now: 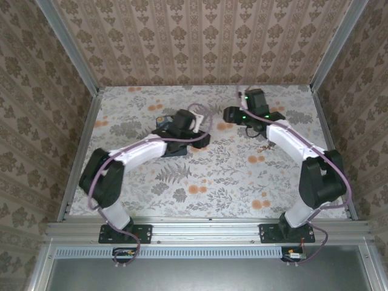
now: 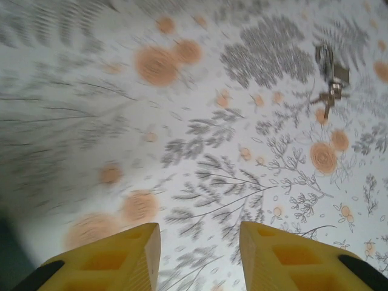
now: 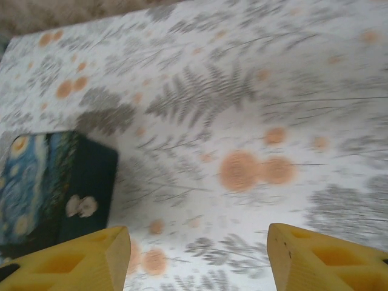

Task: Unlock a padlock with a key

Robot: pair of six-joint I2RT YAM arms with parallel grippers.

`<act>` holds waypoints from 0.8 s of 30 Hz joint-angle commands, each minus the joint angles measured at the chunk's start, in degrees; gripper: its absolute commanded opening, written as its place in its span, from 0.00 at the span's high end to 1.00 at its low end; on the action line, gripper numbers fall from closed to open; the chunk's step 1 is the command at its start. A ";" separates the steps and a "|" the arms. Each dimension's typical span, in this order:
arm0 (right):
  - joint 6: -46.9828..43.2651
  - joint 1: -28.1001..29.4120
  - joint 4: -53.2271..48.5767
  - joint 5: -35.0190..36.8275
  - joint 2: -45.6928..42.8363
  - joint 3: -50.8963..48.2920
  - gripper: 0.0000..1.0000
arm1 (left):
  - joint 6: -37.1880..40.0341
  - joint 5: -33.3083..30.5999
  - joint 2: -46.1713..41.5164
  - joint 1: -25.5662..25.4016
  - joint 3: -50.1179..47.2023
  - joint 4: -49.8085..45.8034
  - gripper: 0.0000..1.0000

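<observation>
Overhead, left gripper (image 2: 200, 242) and right gripper (image 3: 197, 254) hang with fingers apart, holding nothing. Padlock (image 2: 326, 59) and key (image 2: 329, 102) lie together beside the right arm (image 1: 291, 142); box (image 3: 54, 182) sits by the left wrist.

Small silver padlock (image 2: 332, 65), dark key (image 2: 327, 100) just beside

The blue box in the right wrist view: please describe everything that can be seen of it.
The blue box is dark blue; its top bears painted yellow and light-blue swirls. The dark side facing the camera carries a small pale clasp. The lid looks shut. It rests flat on the floral table, at the left, partly cut off by the picture's edge. Its material cannot be told.
</observation>
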 commanded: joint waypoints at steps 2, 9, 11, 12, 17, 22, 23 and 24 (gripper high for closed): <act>-1.94 -5.11 -5.59 0.30 -5.21 -4.51 0.37 | -3.00 -5.45 9.74 -0.70 4.66 -1.01 0.62; -3.20 -8.31 -5.89 -1.95 -10.81 -9.32 0.37 | -1.60 -14.79 8.74 7.21 0.27 -4.45 0.63; -3.06 -8.24 -5.46 -3.45 -10.60 -9.63 0.37 | -0.48 -15.91 6.15 10.54 -2.81 -4.87 0.63; -2.80 -8.24 -5.10 -4.45 -10.31 -9.72 0.37 | -0.21 -15.81 4.59 12.73 -4.75 -4.49 0.63; -1.10 -7.98 -2.78 -8.06 -8.45 -9.83 0.37 | 2.93 -12.69 -0.19 21.59 -9.48 -3.36 0.63; -2.54 -7.67 -3.64 -8.17 -7.89 -9.17 0.36 | 5.08 -2.50 -6.02 22.13 -10.48 -2.17 0.60; -3.52 -7.62 -4.12 -7.85 -8.07 -9.19 0.34 | 4.48 -0.91 -7.73 22.16 -11.17 -1.42 0.59; -4.72 -7.71 -4.82 -6.52 -8.53 -9.27 0.06 | 3.63 -0.06 -9.87 22.12 -12.42 -0.06 0.56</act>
